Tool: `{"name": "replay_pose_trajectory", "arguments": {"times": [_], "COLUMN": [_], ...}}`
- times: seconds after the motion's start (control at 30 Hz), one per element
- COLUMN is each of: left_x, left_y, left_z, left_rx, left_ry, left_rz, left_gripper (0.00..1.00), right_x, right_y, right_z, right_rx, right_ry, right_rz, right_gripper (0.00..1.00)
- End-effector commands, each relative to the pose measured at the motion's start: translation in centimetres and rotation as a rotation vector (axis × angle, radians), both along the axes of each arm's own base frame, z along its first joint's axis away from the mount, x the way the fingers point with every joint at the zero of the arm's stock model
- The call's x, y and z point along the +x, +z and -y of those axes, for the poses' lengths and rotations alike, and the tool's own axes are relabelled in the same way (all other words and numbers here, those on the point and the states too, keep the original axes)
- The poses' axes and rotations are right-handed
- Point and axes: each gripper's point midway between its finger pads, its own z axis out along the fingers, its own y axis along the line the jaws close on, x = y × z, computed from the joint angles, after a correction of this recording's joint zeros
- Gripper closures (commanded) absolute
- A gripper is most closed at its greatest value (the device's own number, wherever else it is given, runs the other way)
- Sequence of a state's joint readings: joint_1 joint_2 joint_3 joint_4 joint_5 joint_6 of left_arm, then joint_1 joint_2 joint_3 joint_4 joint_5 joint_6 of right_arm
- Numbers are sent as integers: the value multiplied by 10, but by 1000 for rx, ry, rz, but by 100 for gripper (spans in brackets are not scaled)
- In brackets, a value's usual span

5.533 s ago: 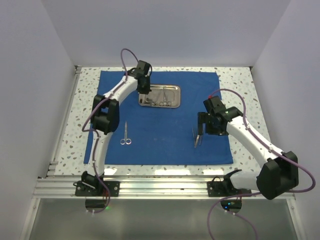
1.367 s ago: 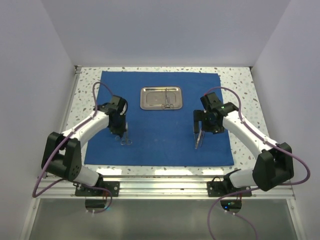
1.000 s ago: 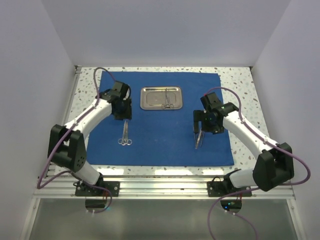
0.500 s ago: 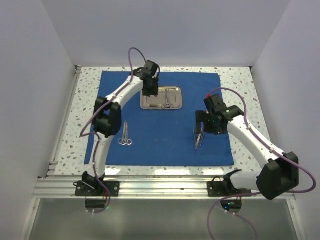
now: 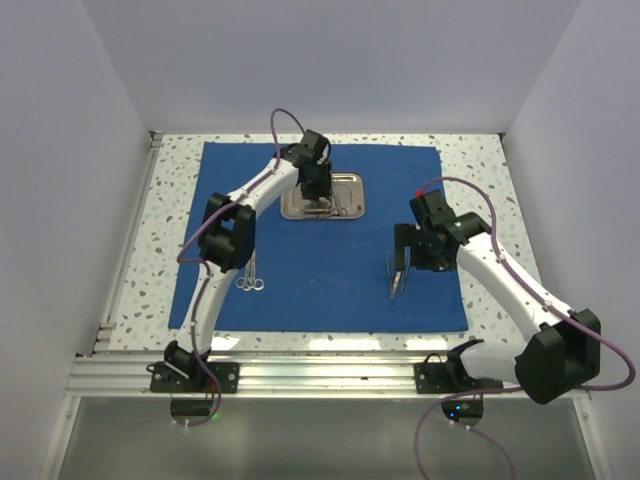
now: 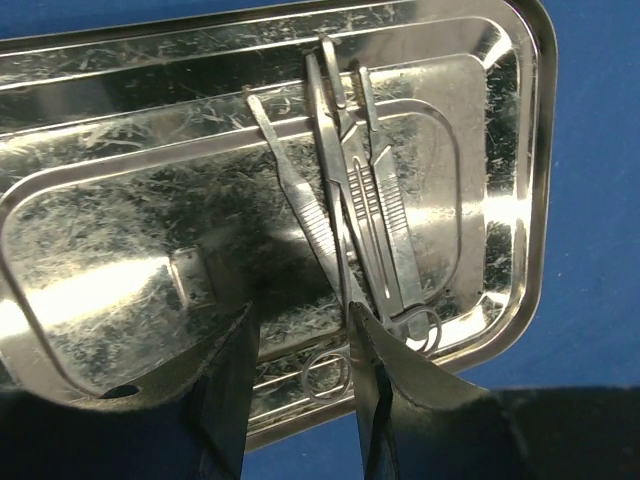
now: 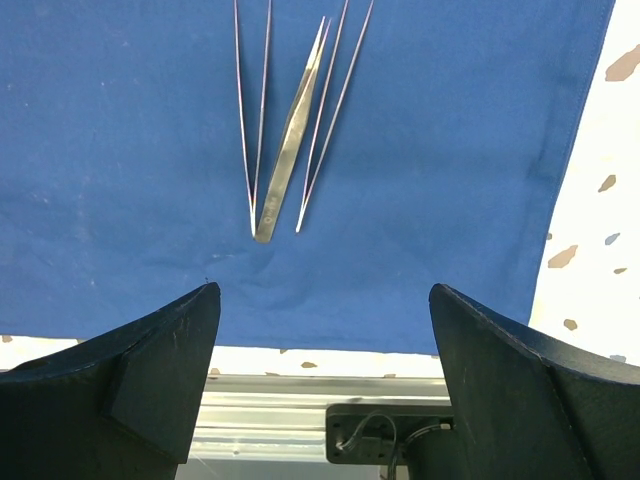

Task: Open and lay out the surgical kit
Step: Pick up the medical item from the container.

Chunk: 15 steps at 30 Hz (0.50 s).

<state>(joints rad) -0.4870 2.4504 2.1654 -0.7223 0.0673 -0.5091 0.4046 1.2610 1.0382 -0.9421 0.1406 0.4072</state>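
Nearest the arm bases: scissors [image 5: 250,277] lie flat on the blue cloth [image 5: 320,250], left of middle and apart from both grippers.
Near right of the cloth: thin silver tweezers [image 7: 285,140] lie close together, their ends close to the cloth's near edge.
Right gripper [image 7: 322,295]: hovers above the tweezers, jaws spread wide, grasping nothing.
Cloth: spread flat over the speckled table [image 5: 480,170].
Far middle: steel tray [image 6: 530,150] sits on the cloth, with ring-handled instruments [image 6: 365,230] bunched toward one end.
Left gripper [image 6: 302,315]: low over the tray, jaws partly parted astride a ring handle, not clamped on it.
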Motion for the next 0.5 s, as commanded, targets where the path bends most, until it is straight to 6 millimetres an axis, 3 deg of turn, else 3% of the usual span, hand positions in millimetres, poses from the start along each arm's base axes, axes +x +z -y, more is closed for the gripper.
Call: {"name": "replay_pose_trajectory", "arguments": {"times": [0.0,0.3,0.47], "left_x": [4,-10,-18], "left_y": [4,-19,-43], "left_z": [22,31,16], "left_rx": [-76,-61,42], "left_ry": [-13,-40,-13], "left_rz": [20,-27,-74], "left_gripper": [56,57,63], "right_x": [-6,-10,-9], "right_y": [5,0,-1], "right_z": [8,8,7], "right_rx": [-16,-7,-6], "right_ry": [-16,-25,-24], "right_rz": [11,6,10], "right_gripper": [11,11,11]}}
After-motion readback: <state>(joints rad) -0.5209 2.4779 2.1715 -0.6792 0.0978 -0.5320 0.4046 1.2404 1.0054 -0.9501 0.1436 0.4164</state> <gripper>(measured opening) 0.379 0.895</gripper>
